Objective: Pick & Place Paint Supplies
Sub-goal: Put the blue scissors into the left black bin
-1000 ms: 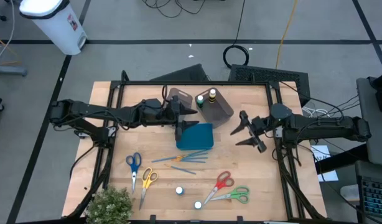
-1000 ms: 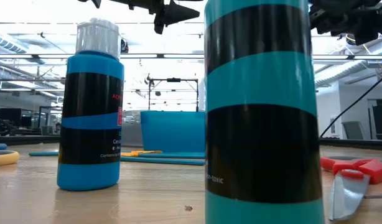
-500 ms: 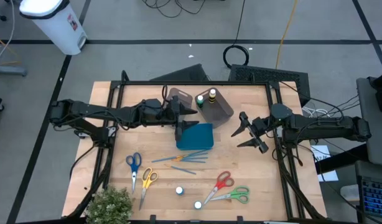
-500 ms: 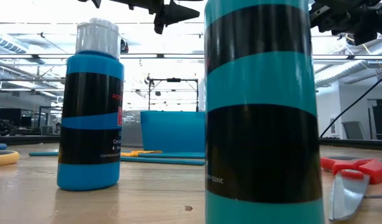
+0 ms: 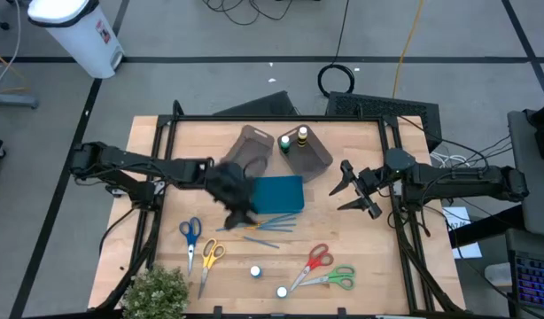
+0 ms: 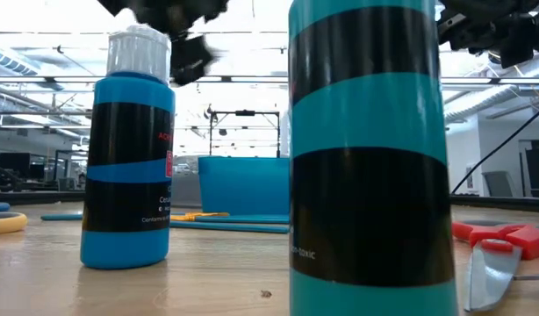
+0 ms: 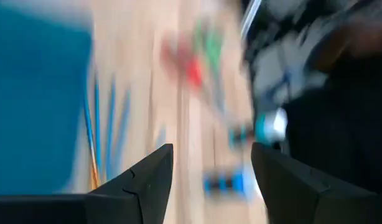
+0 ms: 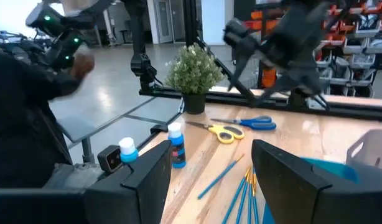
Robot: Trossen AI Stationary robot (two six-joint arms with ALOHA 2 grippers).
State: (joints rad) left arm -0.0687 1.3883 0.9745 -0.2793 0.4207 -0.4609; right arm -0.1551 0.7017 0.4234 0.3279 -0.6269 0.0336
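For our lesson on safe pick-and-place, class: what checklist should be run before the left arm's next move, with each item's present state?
1. Left end effector open and empty: ok.
2. Right end effector open, held clear of the supplies: ok.
3. Brushes lie uncovered beside the teal tray: ok.
4. Left end effector lined up over one item: cannot tell, blurred.
5. Bin has free room: ok.
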